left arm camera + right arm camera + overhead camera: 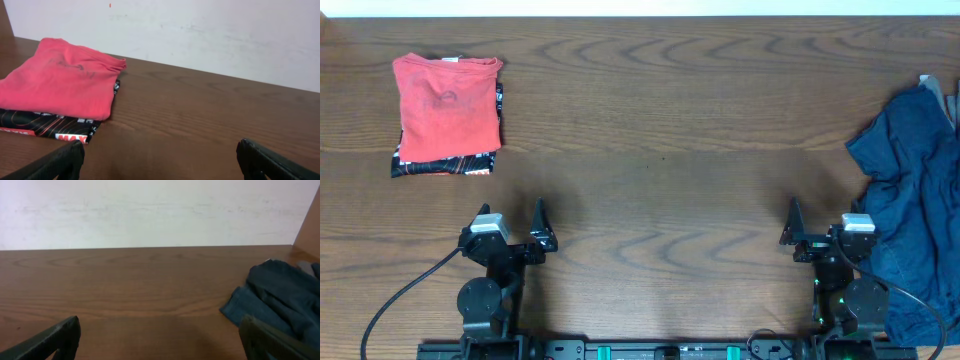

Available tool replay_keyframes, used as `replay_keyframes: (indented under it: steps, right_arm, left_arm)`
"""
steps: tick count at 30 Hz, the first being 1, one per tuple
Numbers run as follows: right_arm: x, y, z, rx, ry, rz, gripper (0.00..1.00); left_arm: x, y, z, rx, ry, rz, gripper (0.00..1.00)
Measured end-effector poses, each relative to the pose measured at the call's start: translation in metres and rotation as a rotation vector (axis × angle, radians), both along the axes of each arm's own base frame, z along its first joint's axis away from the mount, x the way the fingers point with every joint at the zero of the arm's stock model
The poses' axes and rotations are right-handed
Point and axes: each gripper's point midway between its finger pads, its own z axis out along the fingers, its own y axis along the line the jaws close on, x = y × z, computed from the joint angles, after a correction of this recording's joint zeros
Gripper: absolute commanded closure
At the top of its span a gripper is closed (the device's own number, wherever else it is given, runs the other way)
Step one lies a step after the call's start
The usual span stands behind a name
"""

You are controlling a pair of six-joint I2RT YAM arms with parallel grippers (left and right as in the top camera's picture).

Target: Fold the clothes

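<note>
An orange-red T-shirt point(448, 95) lies folded at the back left of the table, on top of a folded black garment with red-and-white print point(440, 166). Both show in the left wrist view, the orange-red shirt point(60, 80) over the black one point(45, 125). A navy blue T-shirt point(910, 200) lies crumpled at the right edge and shows in the right wrist view point(280, 297). My left gripper point(512, 222) is open and empty near the front edge, its jaws point(160, 160) wide apart. My right gripper point(817, 222) is open and empty just left of the navy shirt, jaws point(160, 340) apart.
The wooden table point(660, 150) runs to a white wall at the back. A small pale item point(925, 80) peeks out behind the navy shirt at the far right. Cables trail from both grippers toward the front edge.
</note>
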Motion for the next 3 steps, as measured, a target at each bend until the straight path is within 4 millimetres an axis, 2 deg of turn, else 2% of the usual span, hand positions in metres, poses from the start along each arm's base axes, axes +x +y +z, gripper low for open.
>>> replay_keyframes:
  steps: [3]
  right_arm:
    - [0.0000, 0.0000, 0.0000, 0.000, 0.000, 0.000, 0.01]
  left_arm:
    - [0.0000, 0.0000, 0.0000, 0.000, 0.000, 0.000, 0.02]
